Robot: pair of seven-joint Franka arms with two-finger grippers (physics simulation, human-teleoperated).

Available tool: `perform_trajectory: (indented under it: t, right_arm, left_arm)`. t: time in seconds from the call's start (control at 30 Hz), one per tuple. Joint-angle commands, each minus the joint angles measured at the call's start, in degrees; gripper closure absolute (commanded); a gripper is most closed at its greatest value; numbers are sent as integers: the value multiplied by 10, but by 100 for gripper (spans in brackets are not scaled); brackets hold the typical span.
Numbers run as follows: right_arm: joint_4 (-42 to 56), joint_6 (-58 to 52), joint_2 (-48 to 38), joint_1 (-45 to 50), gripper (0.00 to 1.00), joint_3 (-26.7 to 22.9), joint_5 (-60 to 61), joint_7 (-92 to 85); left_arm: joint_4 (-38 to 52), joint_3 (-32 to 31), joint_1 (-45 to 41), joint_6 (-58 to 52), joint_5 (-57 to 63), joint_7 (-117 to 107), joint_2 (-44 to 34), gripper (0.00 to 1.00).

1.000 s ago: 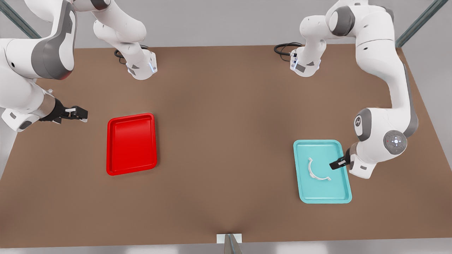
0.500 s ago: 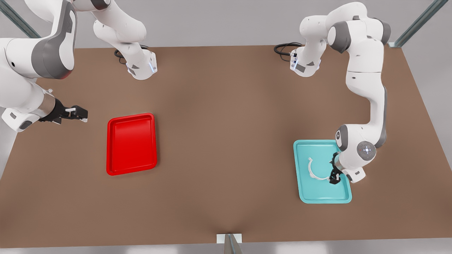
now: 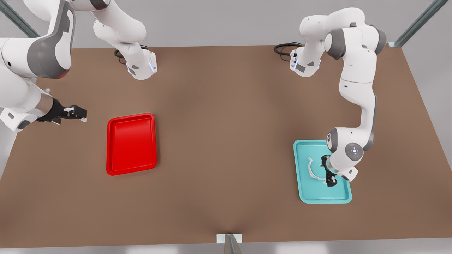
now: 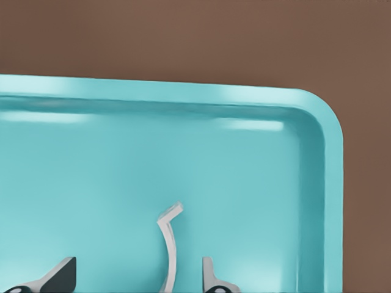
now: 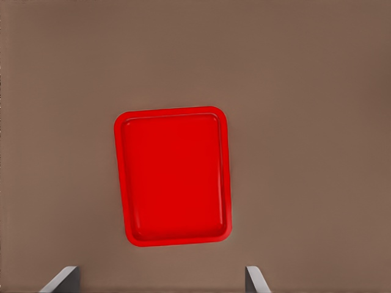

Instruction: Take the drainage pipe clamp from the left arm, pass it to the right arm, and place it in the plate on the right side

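Since the earlier frames the left arm has swung in from the teal tray's right edge and turned its gripper down over the clamp; the right arm has hardly shifted.

Nearest in the front view, on its right, sits the teal tray (image 3: 323,195), and in it lies the drainage pipe clamp (image 3: 312,171), flat on the tray floor and not yet lifted. The left gripper (image 3: 328,174) hangs over the clamp's near-right end. From the left wrist view its jaws are spread, one fingertip (image 4: 211,278) on each side of the clamp's thin white arc (image 4: 170,244), with a clear gap to either side, so nothing is pinched yet. The tray holds nothing else.

As I judge it, the task is at its very start: the first grasp is being lined up, and closing, lifting, the handover and the placing all remain.

Farther left on the bench (image 3: 226,123), the red plate (image 3: 131,143) lies empty, well apart from the teal tray. Beyond its left edge the right gripper (image 3: 78,113) waits above the bare bench, jaws spread and holding nothing; its wrist view looks down on the plate (image 5: 173,176).
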Motion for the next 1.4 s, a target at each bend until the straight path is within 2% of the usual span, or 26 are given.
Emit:
perform_trajectory:
  t: [0.0,0.17,0.4,0.63,0.73,0.97,1.1,1.2,1.37]
  right_arm:
    - [0,-1,-1,-3,0,1,13,-14]
    - [-1,-1,0,3,0,3,-11,14]
    - [-1,-1,1,3,0,3,-11,9]
    - [-1,-2,1,2,0,3,-10,13]
    - [-1,-2,1,1,0,3,-10,9]
    - [-1,-2,1,1,0,3,-10,8]
    - [-1,-3,1,1,0,3,-10,7]
    - [-1,-4,1,0,0,3,-10,7]
    - [-1,-5,1,0,0,2,-9,7]
  left_arm:
    - [6,1,0,8,0,-148,4,0]
    - [18,4,0,9,1,-134,17,1]
    - [27,8,0,9,1,-125,30,49]
    - [29,8,0,9,0,-105,29,74]
    - [29,8,-2,9,1,-105,29,79]
    - [32,8,-3,3,0,-49,19,79]
    - [95,6,-16,-139,0,-49,2,79]
    - [148,3,-54,-291,-6,-100,-23,79]
    - [207,2,-173,-397,-86,-420,-33,79]
